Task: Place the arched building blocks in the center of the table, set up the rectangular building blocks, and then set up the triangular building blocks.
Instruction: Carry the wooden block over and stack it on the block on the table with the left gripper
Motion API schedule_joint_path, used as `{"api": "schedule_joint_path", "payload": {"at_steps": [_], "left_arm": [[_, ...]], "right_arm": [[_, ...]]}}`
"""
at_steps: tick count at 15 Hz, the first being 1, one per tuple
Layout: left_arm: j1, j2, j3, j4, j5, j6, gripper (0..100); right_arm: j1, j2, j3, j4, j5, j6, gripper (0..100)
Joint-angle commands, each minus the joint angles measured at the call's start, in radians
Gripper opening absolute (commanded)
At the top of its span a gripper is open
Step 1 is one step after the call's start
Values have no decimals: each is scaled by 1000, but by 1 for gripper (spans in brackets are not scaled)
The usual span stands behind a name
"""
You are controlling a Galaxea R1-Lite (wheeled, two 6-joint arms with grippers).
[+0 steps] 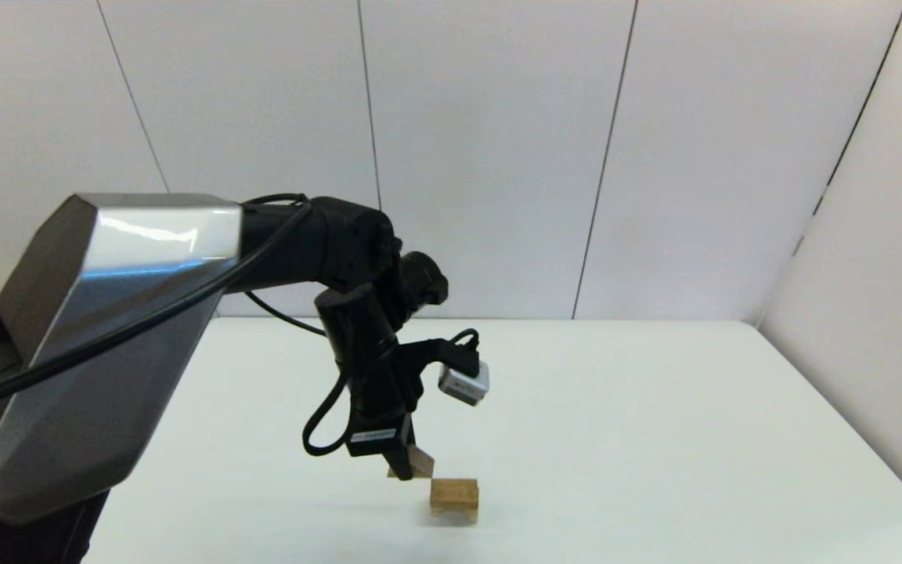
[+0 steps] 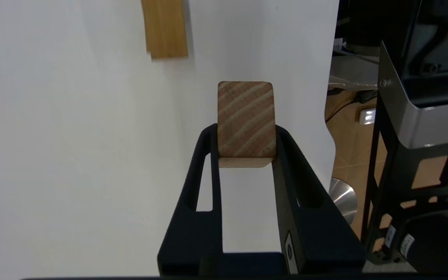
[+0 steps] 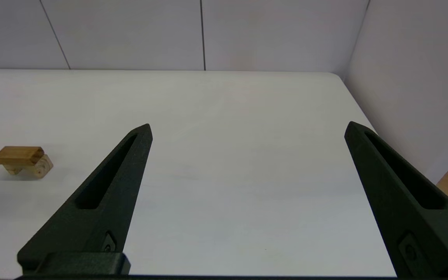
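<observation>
**Left gripper carries the triangular block beside the stack**

The left gripper (image 1: 408, 468) hangs low over the white table (image 1: 654, 439), its two black fingers (image 2: 208, 155) pinching the triangular building block (image 2: 246, 120) by its sides. In the left wrist view the block shows a striped, diagonal grain on its facing surface and a pale bevelled edge nearest the wrist. Just to the right of the gripper and slightly below it sits the rectangular building block (image 1: 454, 491), a flat honey-coloured slab lying across the top of the arched building block (image 3: 33, 168). The right gripper (image 3: 247, 132) hovers well apart from the stack, its fingers spread wide with nothing between them.
</observation>
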Motion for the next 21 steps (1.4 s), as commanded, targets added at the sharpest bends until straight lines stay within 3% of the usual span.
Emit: {"api": "schedule_joint_path", "payload": {"at_steps": [1, 7, 21], "left_arm": [[-49, 69, 0, -20, -3, 8, 0], [-86, 120, -2, -162, -3, 11, 0], [-88, 219, -3, -278, 69, 14, 0]], "right_arm": [[0, 0, 0, -1, 0, 0, 100], [0, -2, 0, -1, 0, 0, 100], [0, -2, 0, -1, 2, 0, 100]]}}
